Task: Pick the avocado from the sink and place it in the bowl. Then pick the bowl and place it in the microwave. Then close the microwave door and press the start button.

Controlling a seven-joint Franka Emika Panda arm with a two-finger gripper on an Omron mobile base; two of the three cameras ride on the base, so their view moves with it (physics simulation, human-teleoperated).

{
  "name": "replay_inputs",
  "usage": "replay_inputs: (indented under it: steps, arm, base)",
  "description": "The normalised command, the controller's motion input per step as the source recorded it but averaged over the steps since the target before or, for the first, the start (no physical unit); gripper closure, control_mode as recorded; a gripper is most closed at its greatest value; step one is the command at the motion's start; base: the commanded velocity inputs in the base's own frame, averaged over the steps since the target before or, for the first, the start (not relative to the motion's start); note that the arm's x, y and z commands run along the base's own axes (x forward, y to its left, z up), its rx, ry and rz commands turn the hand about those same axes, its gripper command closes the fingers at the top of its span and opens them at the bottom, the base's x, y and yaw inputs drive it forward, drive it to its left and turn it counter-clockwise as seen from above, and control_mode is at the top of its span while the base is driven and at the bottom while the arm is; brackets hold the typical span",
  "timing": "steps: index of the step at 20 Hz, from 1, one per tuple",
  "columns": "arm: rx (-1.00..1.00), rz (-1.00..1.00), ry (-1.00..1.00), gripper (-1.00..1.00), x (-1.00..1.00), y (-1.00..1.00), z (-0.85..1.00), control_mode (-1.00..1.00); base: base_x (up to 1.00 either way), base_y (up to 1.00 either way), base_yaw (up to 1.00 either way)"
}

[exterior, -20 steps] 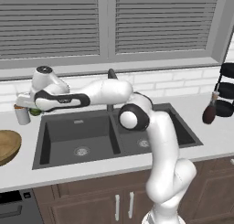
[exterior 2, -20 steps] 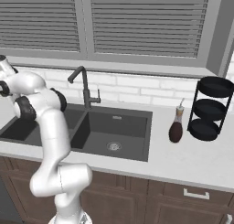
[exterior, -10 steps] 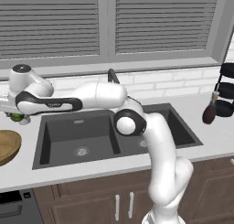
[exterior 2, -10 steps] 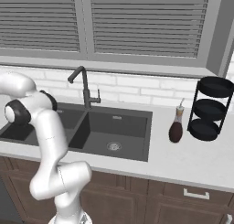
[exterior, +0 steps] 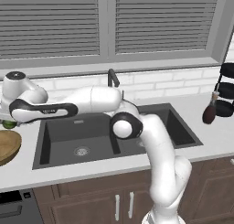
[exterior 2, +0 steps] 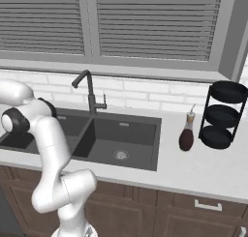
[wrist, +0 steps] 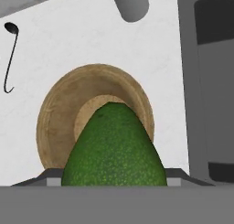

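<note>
1. The table (exterior: 91,166) is white and runs under a shuttered window, carrying the dark sink (exterior: 68,138).
2. The arm reaches far left over the table, past the sink's left edge.
3. The bowl (wrist: 55,113), light wood, sits on the table left of the sink; its edge also shows in the left base view (exterior: 8,145).
4. The end effector (wrist: 114,173) is grasping the avocado (wrist: 114,150), which hangs directly above the bowl, not touching it.
</note>
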Motion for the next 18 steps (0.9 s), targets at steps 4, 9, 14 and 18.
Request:
replay_inputs:
  steps: [4, 9, 14, 18]
  arm:
    - [0.0, 0.0, 0.0, 1.0, 0.01, 0.46, -0.27, -1.0]
    - [0.0, 0.0, 0.0, 1.0, 0.13, 0.55, -0.33, -1.0]
    - [-0.06, -0.01, 0.01, 1.0, 0.31, 0.56, -0.03, -1.0]
    - [-0.08, -0.01, 0.04, 1.0, 0.14, 0.23, -0.04, -1.0]
  base:
    - [0.0, 0.0, 0.0]
    - [0.0, 0.0, 0.0]
    - [0.0, 0.0, 0.0]
    - [0.0, 0.0, 0.0]
